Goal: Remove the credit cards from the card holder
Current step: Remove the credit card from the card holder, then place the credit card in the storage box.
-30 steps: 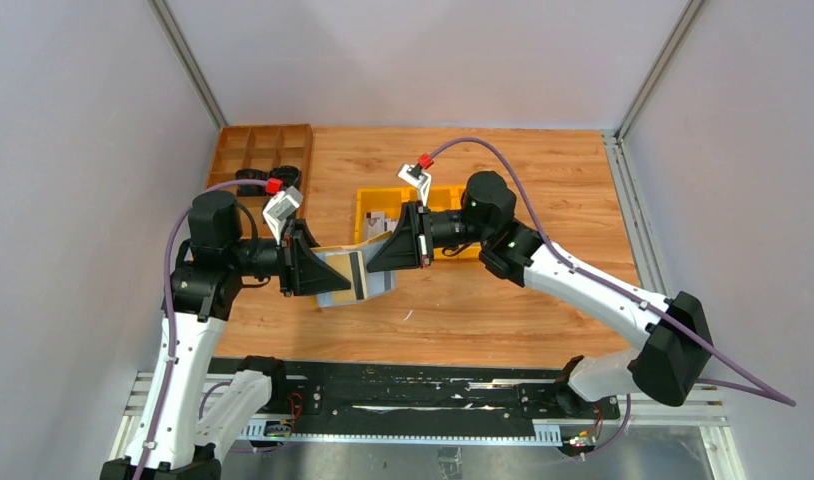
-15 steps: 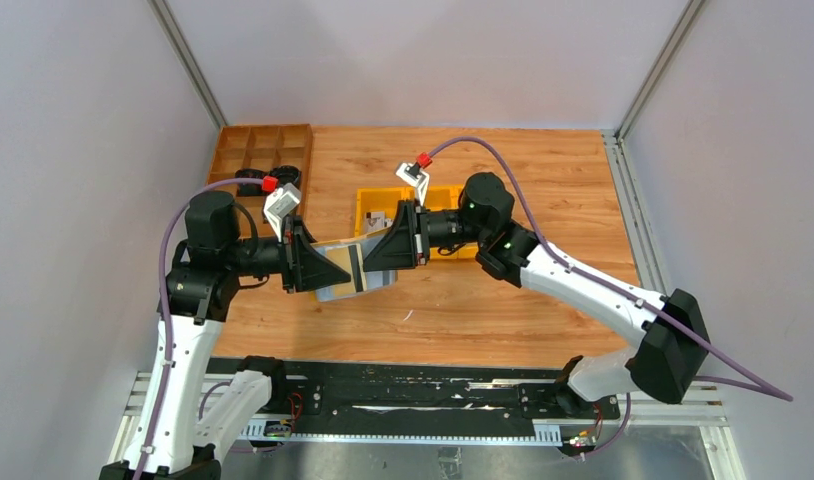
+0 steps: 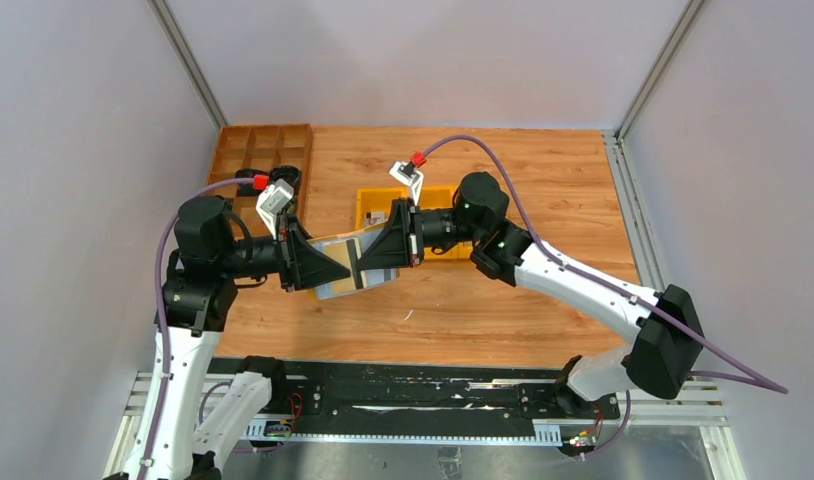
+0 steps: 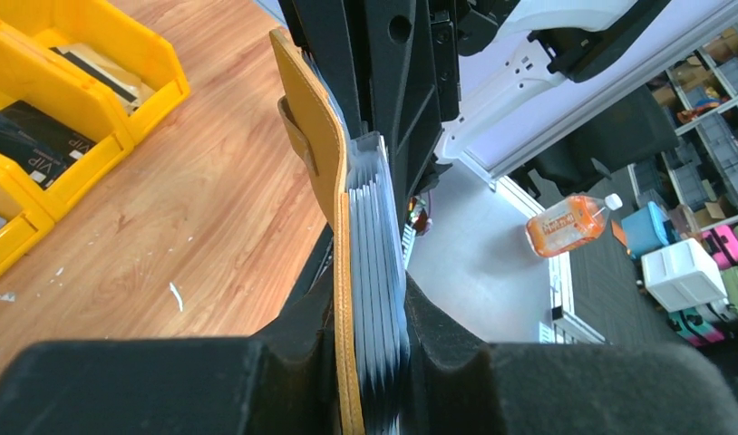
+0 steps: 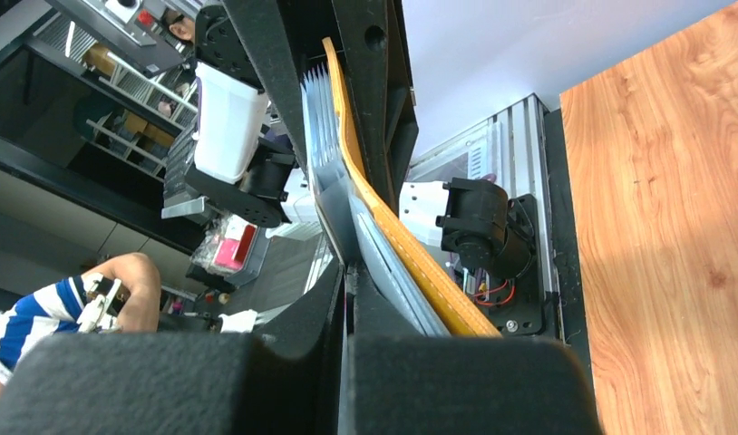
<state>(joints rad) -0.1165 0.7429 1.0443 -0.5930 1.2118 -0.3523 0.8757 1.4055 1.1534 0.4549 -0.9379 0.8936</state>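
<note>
**Both my grippers meet at the card holder, beside the yellow bins**

My left gripper (image 3: 335, 272) is clamped on one end of the card holder (image 3: 335, 288). My left wrist camera shows a finger (image 4: 284, 362) pressed against the mustard cover (image 4: 332, 172) and the other finger against the stack of silvery-grey pleats (image 4: 376, 254). The jaws are held slightly apart by the holder's thickness.

My right gripper (image 3: 368, 258) reaches in from the opposite end, so the two grippers point at each other along the holder. Its jaws are pressed together. From above, their tips sit on the holder's silvery-grey pleats, beside a dark stripe. In my right wrist view the mustard cover (image 5: 393, 236) bends away to one side of my fingers (image 5: 302, 362) and thin grey edges run into the seam between them. I cannot count there how many leaves are pinched.

The holder hangs between my grippers, lifted off the wooden table (image 3: 583, 200). It is just off the near-left corner of the yellow bins (image 3: 363, 200), on the side toward my bases. My right gripper lies across the front-left part of those bins. Dark cards (image 4: 34, 136) lie inside the bins (image 4: 121, 136). A tan compartment tray (image 3: 268, 145) sits to the left of the bins and further back.
</note>
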